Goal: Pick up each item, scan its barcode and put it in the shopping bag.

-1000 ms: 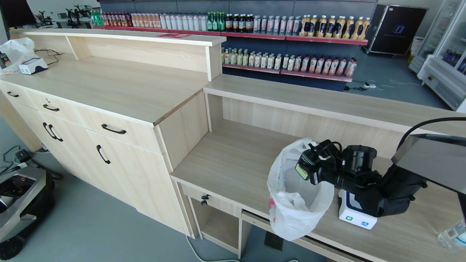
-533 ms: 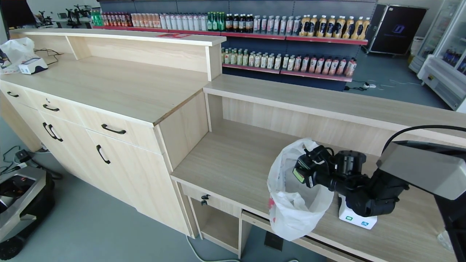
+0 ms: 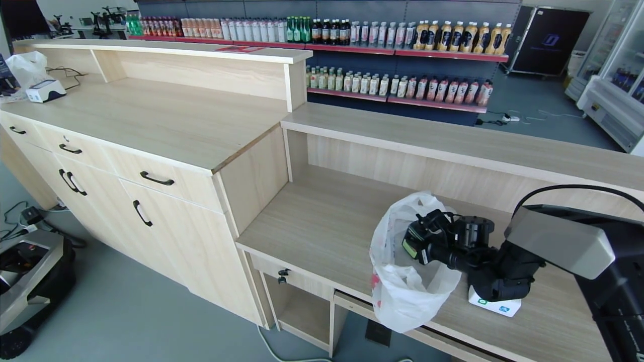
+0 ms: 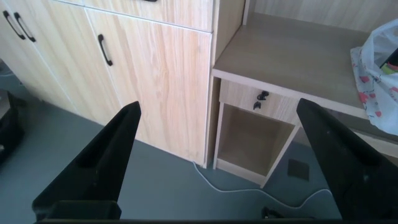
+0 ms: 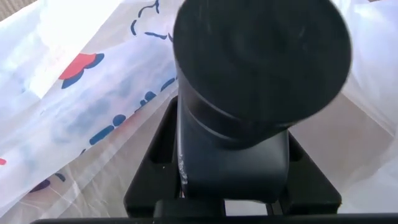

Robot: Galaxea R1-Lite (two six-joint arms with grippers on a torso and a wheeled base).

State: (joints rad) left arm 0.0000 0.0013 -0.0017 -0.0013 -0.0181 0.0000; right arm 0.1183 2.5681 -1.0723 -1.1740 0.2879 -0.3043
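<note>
Right wrist view: black cylindrical container (image 5: 261, 68), seen end-on, seated between the dark fingers of the right gripper (image 3: 418, 241), which is clamped on it; behind it lies the white plastic shopping bag (image 5: 87, 93) with red and blue print.

Head view: that gripper hangs at the bag's open mouth; the bag stands at the front edge of the low light-wood desk (image 3: 322, 226); white box-shaped barcode scanner (image 3: 495, 305) just beside the bag on the robot's right, partly hidden under the right arm.

Left wrist view: left gripper (image 4: 217, 109), its two black fingers spread wide with nothing between them, above grey floor (image 4: 155, 193) in front of wooden cabinet doors (image 4: 161, 68).

Surroundings, head view: higher wooden counter (image 3: 151, 115) to the left; a small white device (image 3: 45, 90) and another white bag (image 3: 27, 65) at its far end; red-edged shelves of bottled drinks (image 3: 402, 35) behind.
</note>
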